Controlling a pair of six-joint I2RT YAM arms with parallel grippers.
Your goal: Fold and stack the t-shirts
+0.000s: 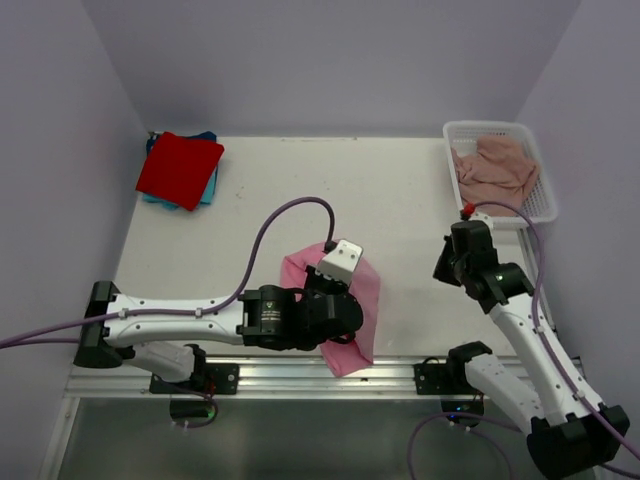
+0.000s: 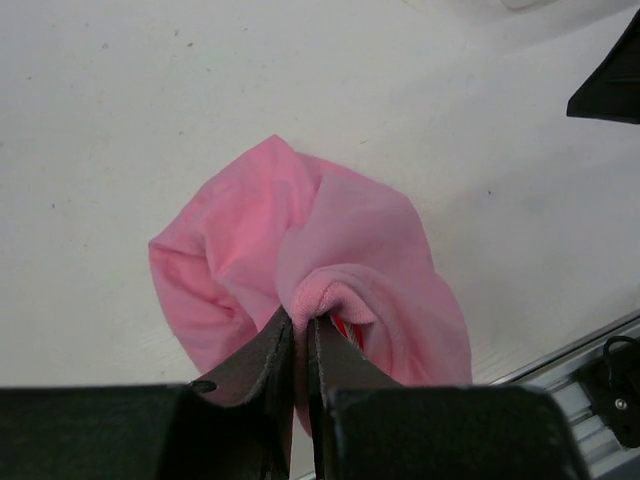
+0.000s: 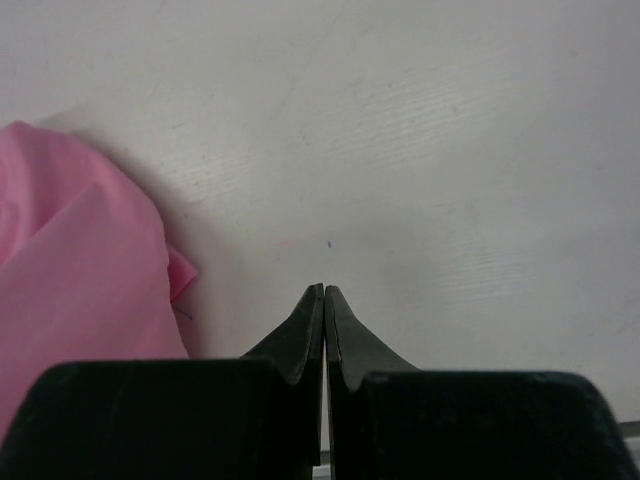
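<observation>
Pink t-shirt (image 2: 330, 250), one, pinched by left fingers (image 2: 255, 362); three folded t-shirts (image 1: 180, 168) stacked.

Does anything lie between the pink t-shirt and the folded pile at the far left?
No object lies there: bare table runs from the pink t-shirt, held by the left gripper, to the red-topped pile. Only the left arm's own purple cable arches over it.

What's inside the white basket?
A crumpled peach cloth, probably a t-shirt, fills the white basket. Whether anything lies underneath it cannot be seen, because the cloth covers the bottom.
</observation>
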